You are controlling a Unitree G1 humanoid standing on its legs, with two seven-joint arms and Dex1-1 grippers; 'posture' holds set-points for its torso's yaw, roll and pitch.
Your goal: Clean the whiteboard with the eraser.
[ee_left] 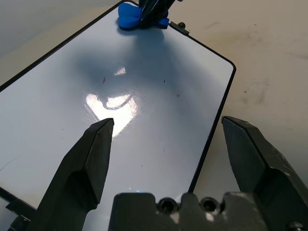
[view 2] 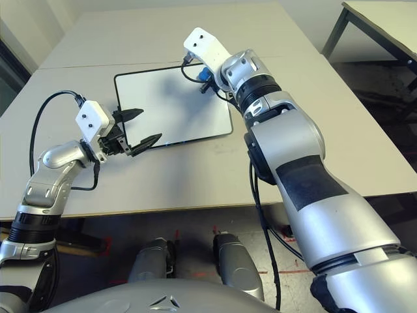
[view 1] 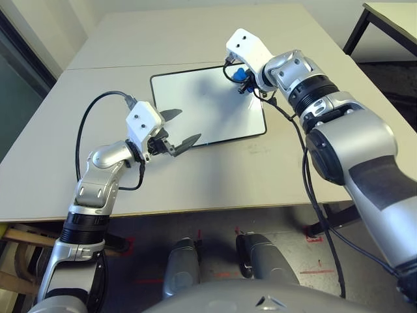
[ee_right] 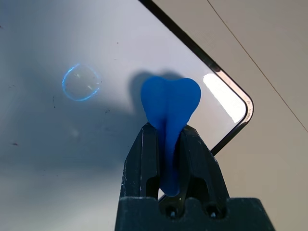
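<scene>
Right end effector (ee_right: 168, 144), grasping the blue eraser (ee_right: 169, 103) over the whiteboard (view 1: 189, 104) near its far right corner; left end effector (ee_left: 166, 159) released. Likely hazard — sideways pressure could skid the unclamped board across the bench (view 1: 260, 169) — leaving specks unwiped.

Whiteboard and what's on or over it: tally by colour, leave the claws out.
White: 1, the whiteboard
Blue: 1, the eraser, held near a corner
Total: 2
</scene>
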